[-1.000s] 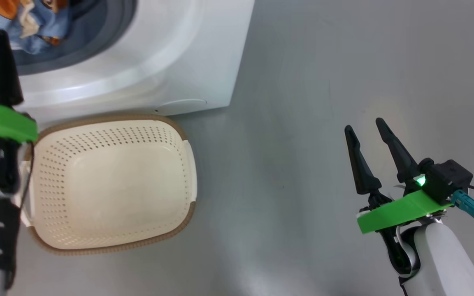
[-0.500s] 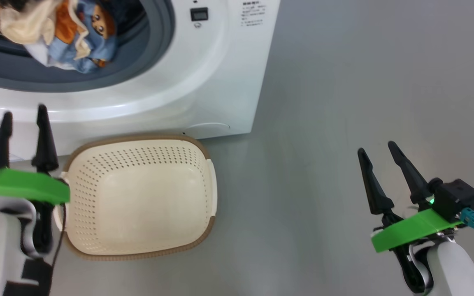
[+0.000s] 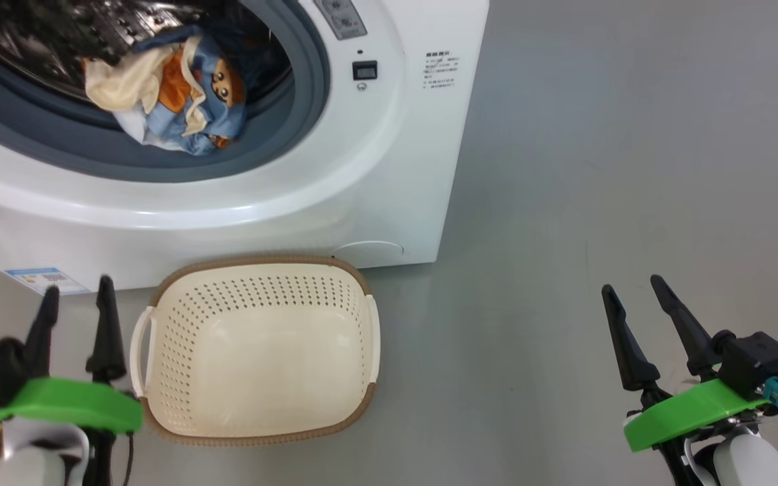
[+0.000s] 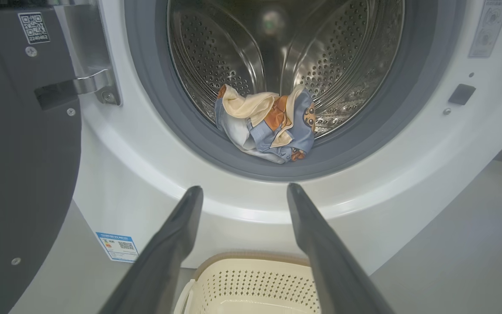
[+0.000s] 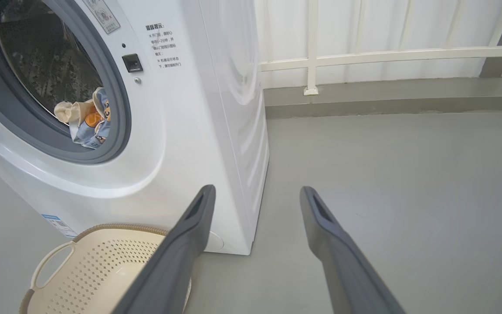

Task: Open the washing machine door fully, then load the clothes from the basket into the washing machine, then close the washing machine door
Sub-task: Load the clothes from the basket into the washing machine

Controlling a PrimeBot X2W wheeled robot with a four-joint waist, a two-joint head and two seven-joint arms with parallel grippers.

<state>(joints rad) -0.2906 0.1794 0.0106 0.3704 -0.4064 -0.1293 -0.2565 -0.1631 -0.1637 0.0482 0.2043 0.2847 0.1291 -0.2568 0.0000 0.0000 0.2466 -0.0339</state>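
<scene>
The white washing machine (image 3: 362, 189) stands with its mouth uncovered, and the washing machine door (image 4: 15, 152) hangs swung out at the left, its dark inner face toward me. A bundle of light blue and orange clothes (image 3: 173, 101) (image 4: 268, 126) (image 5: 87, 122) lies at the front of the steel drum. In front of the washer, the cream basket (image 3: 261, 260) (image 5: 94, 270) sits on the floor with nothing in it. My left gripper (image 3: 77, 291) (image 4: 244, 189) is open and holds nothing, just left of the basket, pointing at the drum. My right gripper (image 3: 632, 285) (image 5: 257, 190) is open over bare floor far to the right.
Grey floor (image 3: 564, 169) stretches right of the washer. A white wall with a railing (image 5: 364, 54) runs behind it. A blue label (image 3: 44, 278) sits low on the washer's front. The basket's left handle (image 3: 139, 344) is close to my left fingers.
The head camera has tilted up, bringing more of the drum into view. My left gripper has drawn back from the drum mouth to beside the basket. The right gripper has held its pose.
</scene>
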